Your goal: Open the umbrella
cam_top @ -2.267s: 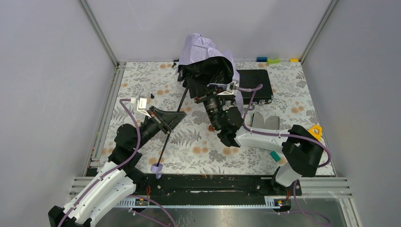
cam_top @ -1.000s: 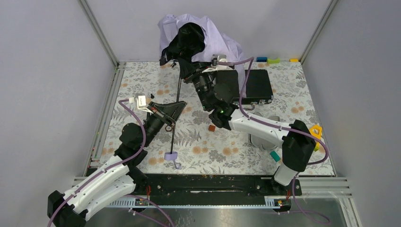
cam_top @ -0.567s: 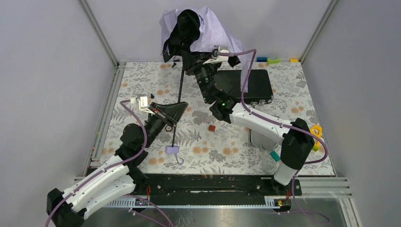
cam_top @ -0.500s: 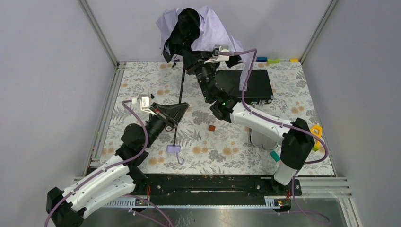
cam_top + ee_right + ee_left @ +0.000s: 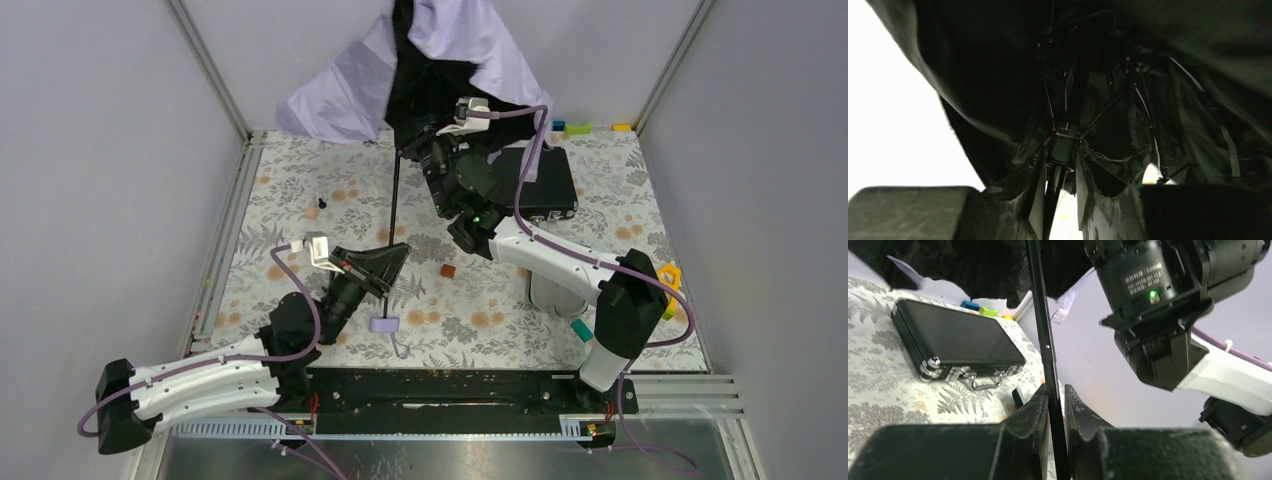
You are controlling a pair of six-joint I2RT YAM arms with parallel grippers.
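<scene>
At the far edge of the floral counter point(image 5: 300, 190), the umbrella point(image 5: 345, 100) stands partly unfurled, handle nearest. The left end effector point(image 5: 392, 256) pinches its black shaft low down. The right end effector point(image 5: 412, 140) is pressed onto the slider beneath the canopy.

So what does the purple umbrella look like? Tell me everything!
The umbrella has pale lavender fabric outside and black lining inside, partly spread, up by the back wall. Thin black ribs show underneath. Its black shaft slants down to a small lavender handle. The left gripper pinches the shaft; the right gripper grips the slider under the canopy.
</scene>
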